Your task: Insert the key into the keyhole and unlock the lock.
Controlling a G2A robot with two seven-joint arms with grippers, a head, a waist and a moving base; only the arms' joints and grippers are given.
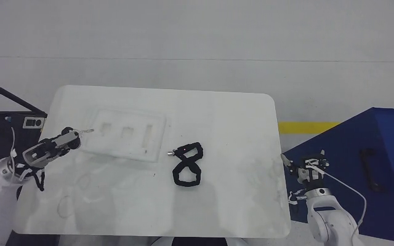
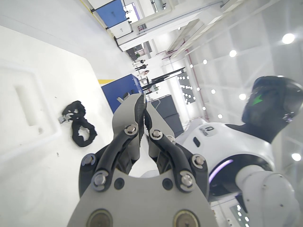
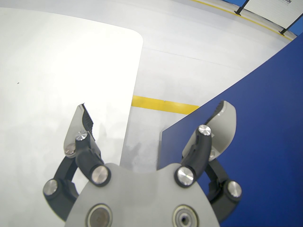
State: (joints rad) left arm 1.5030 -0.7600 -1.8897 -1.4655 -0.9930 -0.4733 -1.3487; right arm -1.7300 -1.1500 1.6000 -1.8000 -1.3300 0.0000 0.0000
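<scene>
Left gripper [image 1: 75, 136] is hovering at the left edge of the surface [image 1: 234, 123], fingers pinching tight on the key [image 1: 88, 130], its thin metal tip poking out toward the white foam tray [image 1: 117, 146]. The black cable lock [image 1: 188, 166] is lying looped at the middle of the surface, silver end pointing at the tray. Right gripper [image 3: 152, 105] is hanging just off the right edge, fingers spread wide.

Round ceiling lamps [image 2: 288, 38] lit the scene brightly; the white rounded tabletop [image 3: 71, 55] glared; the white moulded tray [image 1: 126, 132] at ten o'clock cast faint shadows.
</scene>
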